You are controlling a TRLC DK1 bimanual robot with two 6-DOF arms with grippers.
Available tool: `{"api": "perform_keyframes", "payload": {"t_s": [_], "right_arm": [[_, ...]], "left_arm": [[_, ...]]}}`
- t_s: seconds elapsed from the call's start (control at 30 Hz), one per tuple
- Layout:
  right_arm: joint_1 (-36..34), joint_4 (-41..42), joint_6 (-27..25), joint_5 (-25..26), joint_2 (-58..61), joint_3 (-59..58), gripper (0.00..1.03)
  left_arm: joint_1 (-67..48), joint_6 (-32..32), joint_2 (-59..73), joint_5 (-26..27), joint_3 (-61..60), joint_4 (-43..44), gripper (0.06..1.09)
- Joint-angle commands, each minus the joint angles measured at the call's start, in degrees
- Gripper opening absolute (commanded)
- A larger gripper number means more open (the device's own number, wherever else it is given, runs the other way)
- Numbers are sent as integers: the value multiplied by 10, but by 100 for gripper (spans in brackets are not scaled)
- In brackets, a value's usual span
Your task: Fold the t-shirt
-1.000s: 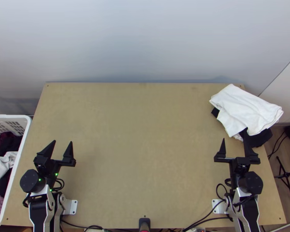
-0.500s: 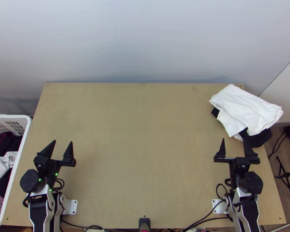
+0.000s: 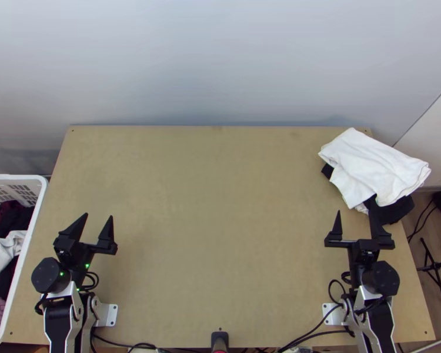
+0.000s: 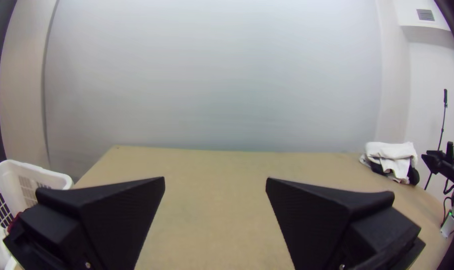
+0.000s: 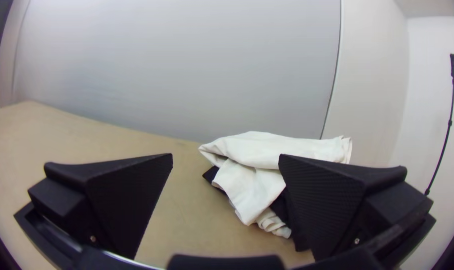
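Wht cloth, poss. t-shirt: folded/rumpled, atop dk cloth, table's 2 o'clock. Long axis approx. 10–4; neck/hem direction can't tell.
Chg: L gripper nudged slightly twd 3; cloth unmoved. Implies no fold underway; arm maybe just starting.
R gripper: at 3, nr cloth, jaws wide, nil held.
L gripper: at 9, jaws wide, nil held.
Basket, w/ mixed clothes: beyond 9; likely next pick.
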Motion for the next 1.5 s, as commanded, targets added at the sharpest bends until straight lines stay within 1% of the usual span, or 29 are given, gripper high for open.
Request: {"api": "perform_keyframes", "payload": {"t_s": [0.0, 0.07, 0.17, 0.27, 0.37, 0.4, 0.5, 0.53, 0.6, 0.67, 0.7, 0.73, 0.77, 0.87, 0.9, 0.97, 1.1, 1.17, 1.23, 1.33, 1.47], "right_arm": [[3, -6, -101, 2, 23, 1, 98], [-3, -3, -112, 9, 37, 2, 98], [-9, -6, -103, 18, 53, 19, 98], [-7, -21, -95, 29, 100, 58, 98], [-7, -42, -95, 28, 138, 113, 98], [-5, -55, -95, 27, 153, 140, 98], [13, -135, -55, 28, 219, 238, 98], [16, -158, -49, 28, 235, 265, 98], [16, -204, -36, 28, 269, 317, 98], [26, -265, -8, 28, 316, 375, 98], [32, -301, 5, 27, 342, 405, 98], [36, -328, 18, 24, 364, 433, 98], [40, -354, 25, 21, 386, 458, 98], [38, -409, 40, 18, 438, 524, 98], [39, -424, 49, 17, 453, 545, 98], [39, -444, 55, 14, 480, 578, 98], [35, -474, 59, 6, 527, 636, 98], [38, -492, 58, -2, 543, 659, 98], [43, -495, 59, -6, 551, 672, 98], [43, -497, 63, -24, 554, 676, 98], [47, -505, 80, -34, 556, 679, 97]], "left_arm": [[-8, 41, -1, 1, 2, 7, 104], [-8, 53, -1, 2, 7, 9, 104], [-22, 81, 2, 2, 21, 2, 104], [-22, 98, 26, 2, 50, -13, 104], [-10, 114, 70, 2, 89, -7, 104], [-3, 114, 95, 2, 108, -3, 104], [9, 112, 191, 2, 190, -9, 104], [18, 109, 217, 2, 223, -19, 104], [48, 106, 265, 3, 290, -51, 104], [84, 114, 313, 4, 354, -103, 104], [102, 129, 333, 2, 377, -120, 104], [130, 165, 360, 3, 396, -151, 101], [164, 206, 385, 15, 414, -181, 97], [278, 273, 449, 36, 432, -184, 98], [320, 291, 476, 56, 443, -190, 98], [389, 331, 545, 74, 473, -219, 100], [505, 443, 719, 76, 537, -280, 100], [551, 481, 806, 66, 581, -303, 100], [591, 524, 887, 57, 639, -348, 100], [628, 568, 983, 20, 731, -413, 100], [654, 602, 1074, -39, 813, -427, 100]]}}
